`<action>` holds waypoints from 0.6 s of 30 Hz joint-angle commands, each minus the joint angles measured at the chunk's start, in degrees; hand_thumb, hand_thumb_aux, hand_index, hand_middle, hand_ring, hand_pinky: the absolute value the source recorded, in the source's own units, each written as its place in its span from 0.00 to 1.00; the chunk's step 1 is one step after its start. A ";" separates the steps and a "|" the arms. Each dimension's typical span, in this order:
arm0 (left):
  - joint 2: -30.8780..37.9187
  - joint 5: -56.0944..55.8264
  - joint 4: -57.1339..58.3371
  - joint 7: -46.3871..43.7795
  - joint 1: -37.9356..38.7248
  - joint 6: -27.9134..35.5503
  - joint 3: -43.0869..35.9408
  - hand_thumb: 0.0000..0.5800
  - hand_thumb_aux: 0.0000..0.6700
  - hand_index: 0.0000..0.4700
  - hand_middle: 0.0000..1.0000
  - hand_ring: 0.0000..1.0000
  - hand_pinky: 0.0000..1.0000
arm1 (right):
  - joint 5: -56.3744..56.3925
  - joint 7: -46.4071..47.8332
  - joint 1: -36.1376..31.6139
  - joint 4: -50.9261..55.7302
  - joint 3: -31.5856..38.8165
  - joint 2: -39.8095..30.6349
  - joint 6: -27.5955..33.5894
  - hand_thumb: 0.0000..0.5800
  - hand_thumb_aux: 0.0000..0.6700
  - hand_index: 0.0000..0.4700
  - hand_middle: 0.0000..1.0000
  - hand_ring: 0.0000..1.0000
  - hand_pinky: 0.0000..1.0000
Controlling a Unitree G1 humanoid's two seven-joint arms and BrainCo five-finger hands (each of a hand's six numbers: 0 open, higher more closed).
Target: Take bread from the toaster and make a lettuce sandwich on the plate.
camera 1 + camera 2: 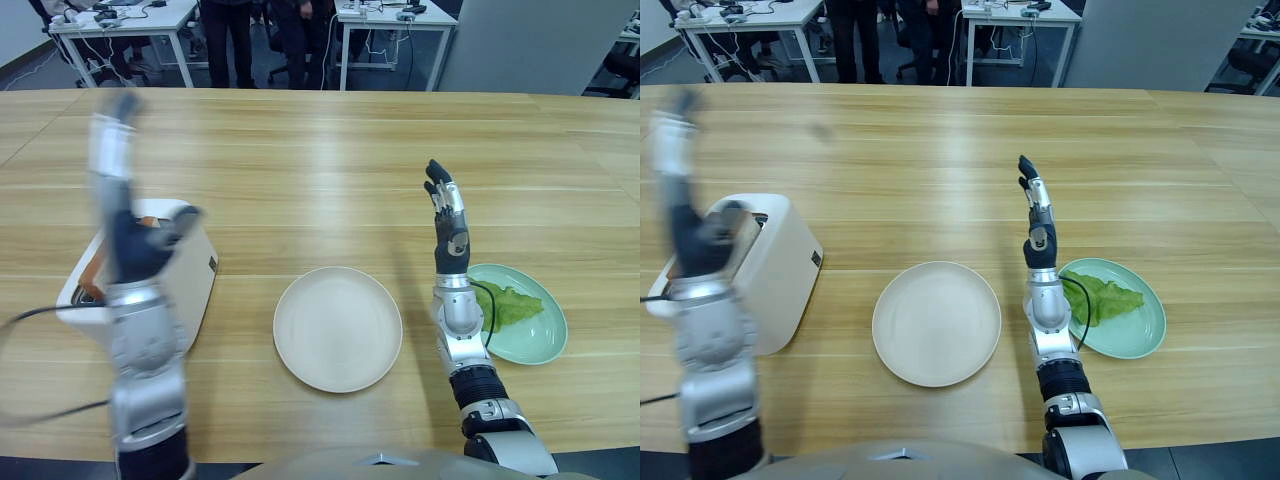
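Zero steps done: plate bare, bread in toaster, lettuce on green dish. Left hand, right hand raised, wide, empty.

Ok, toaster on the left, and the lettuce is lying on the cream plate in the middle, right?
Not quite. The lettuce lies on the green plate at the right, not on the cream plate in the middle; the right eye view shows it. The toaster is on the left.
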 commanded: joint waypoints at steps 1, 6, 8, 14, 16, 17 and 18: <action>1.58 6.43 1.54 2.72 3.18 3.30 7.53 0.00 0.00 0.00 0.00 0.00 0.00 | -0.25 -0.50 -0.31 -0.72 -0.41 0.34 0.47 0.00 0.00 0.00 0.00 0.00 0.00; 5.68 12.66 10.02 4.62 8.58 7.11 13.56 0.00 0.00 0.00 0.00 0.00 0.00 | -0.16 -0.21 -0.61 -0.97 -0.11 0.52 0.44 0.00 0.00 0.00 0.00 0.00 0.00; 6.98 13.60 14.56 4.74 9.71 8.44 13.48 0.00 0.00 0.00 0.00 0.00 0.00 | -0.25 -0.26 -0.55 -1.14 -0.21 0.37 0.40 0.00 0.00 0.00 0.00 0.00 0.00; 9.11 15.45 24.46 5.38 11.51 11.67 10.74 0.00 0.00 0.00 0.00 0.00 0.00 | -0.19 -0.33 -0.57 -1.62 -0.59 -0.15 0.38 0.00 0.00 0.00 0.00 0.00 0.00; 9.41 15.06 26.54 5.88 12.10 12.37 10.28 0.00 0.00 0.00 0.00 0.00 0.00 | -0.23 -0.52 -0.62 -1.63 -0.68 -0.20 0.36 0.00 0.00 0.00 0.00 0.00 0.00; 9.66 15.08 27.13 6.17 12.44 12.79 10.06 0.00 0.00 0.00 0.00 0.00 0.00 | -0.27 -0.59 -0.65 -1.61 -0.67 -0.20 0.35 0.00 0.00 0.00 0.00 0.00 0.00; 9.85 15.02 27.30 6.30 12.76 13.17 9.93 0.00 0.00 0.00 0.00 0.00 0.00 | -0.27 -0.61 -0.57 -1.73 -0.68 -0.23 0.36 0.00 0.00 0.00 0.00 0.00 0.00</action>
